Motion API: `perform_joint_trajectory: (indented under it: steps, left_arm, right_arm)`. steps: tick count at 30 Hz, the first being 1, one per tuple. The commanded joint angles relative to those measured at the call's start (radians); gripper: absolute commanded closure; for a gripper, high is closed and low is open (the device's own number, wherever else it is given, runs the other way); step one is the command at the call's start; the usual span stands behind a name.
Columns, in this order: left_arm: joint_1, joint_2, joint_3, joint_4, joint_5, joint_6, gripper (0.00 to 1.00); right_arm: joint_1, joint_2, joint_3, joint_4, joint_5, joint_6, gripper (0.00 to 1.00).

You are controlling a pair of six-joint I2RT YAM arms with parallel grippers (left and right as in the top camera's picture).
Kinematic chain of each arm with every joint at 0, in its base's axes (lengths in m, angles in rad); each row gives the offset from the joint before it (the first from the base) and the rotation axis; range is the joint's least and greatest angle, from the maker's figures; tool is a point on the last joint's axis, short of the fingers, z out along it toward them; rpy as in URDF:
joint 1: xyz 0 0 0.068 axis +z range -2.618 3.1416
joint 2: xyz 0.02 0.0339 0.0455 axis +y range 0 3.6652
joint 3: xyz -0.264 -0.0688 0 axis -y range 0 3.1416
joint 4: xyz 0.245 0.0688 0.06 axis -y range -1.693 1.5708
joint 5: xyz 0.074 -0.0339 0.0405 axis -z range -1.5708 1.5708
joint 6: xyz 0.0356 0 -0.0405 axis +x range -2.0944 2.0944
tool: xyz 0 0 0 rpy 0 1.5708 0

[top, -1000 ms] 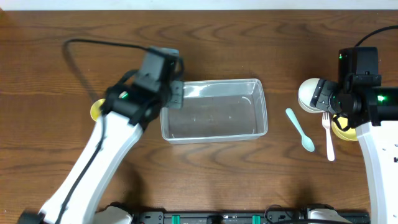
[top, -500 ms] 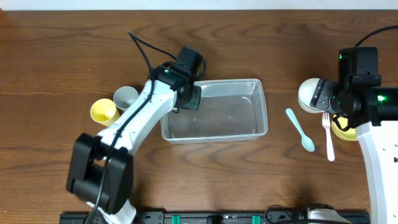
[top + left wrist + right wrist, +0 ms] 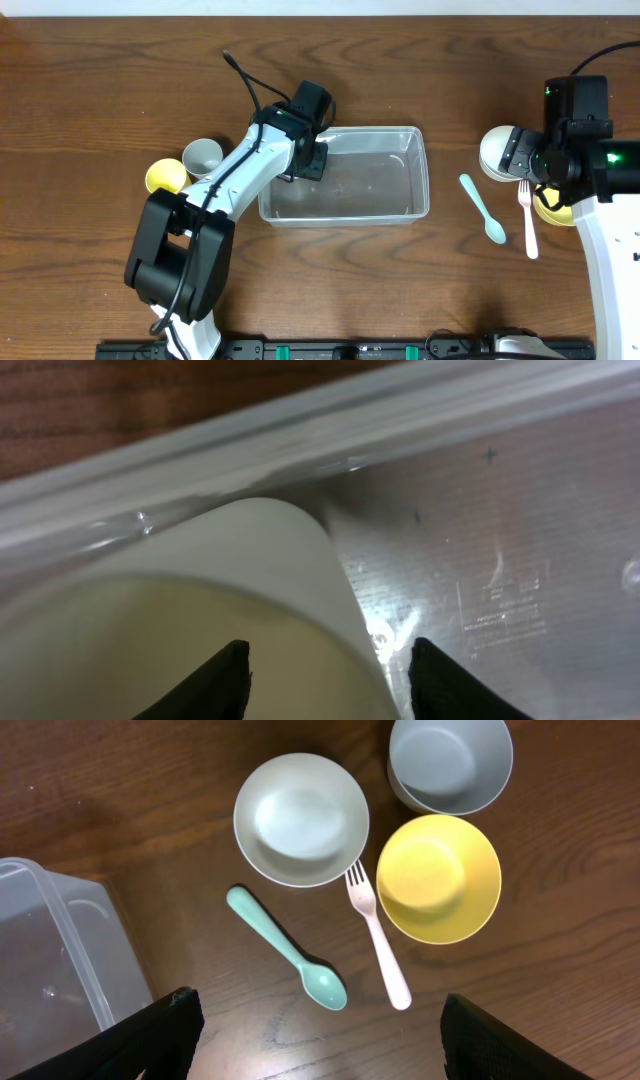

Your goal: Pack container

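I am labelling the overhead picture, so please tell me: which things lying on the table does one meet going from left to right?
yellow cup → pale grey cup → container → teal spoon → white fork

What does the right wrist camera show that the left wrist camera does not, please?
Only the right wrist view: a white bowl, a yellow bowl, a grey cup, a teal spoon and a fork on the table. Only the left wrist view: a pale cup, close up. Both: the clear container.
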Motion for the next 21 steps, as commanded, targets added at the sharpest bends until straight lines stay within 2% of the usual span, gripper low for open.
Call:
perform_joint_trajectory:
  steps: [1, 7, 11, 15, 21]
  left_arm:
    - [0.000, -0.041, 0.042, -0.046, -0.006, 0.009, 0.47]
    - [0.001, -0.215, 0.184, -0.187, -0.158, 0.031, 0.41]
    - [0.034, -0.358, 0.207, -0.209, -0.268, 0.042, 0.34]
    - [0.131, -0.420, 0.205, -0.251, -0.275, 0.037, 0.34]
    - [0.255, -0.362, 0.157, -0.277, -0.227, 0.038, 0.34]
  right_arm:
    - [-0.008, 0.001, -0.005, -0.002, 0.013, 0.002, 0.22]
    - [-0.008, 0.001, -0.005, -0.002, 0.013, 0.002, 0.22]
    - [-0.008, 0.001, -0.005, -0.002, 0.013, 0.002, 0.22]
    - [-0.008, 0.001, -0.005, -0.001, 0.013, 0.002, 0.22]
    - [-0.008, 0.001, -0.005, -0.002, 0.013, 0.002, 0.22]
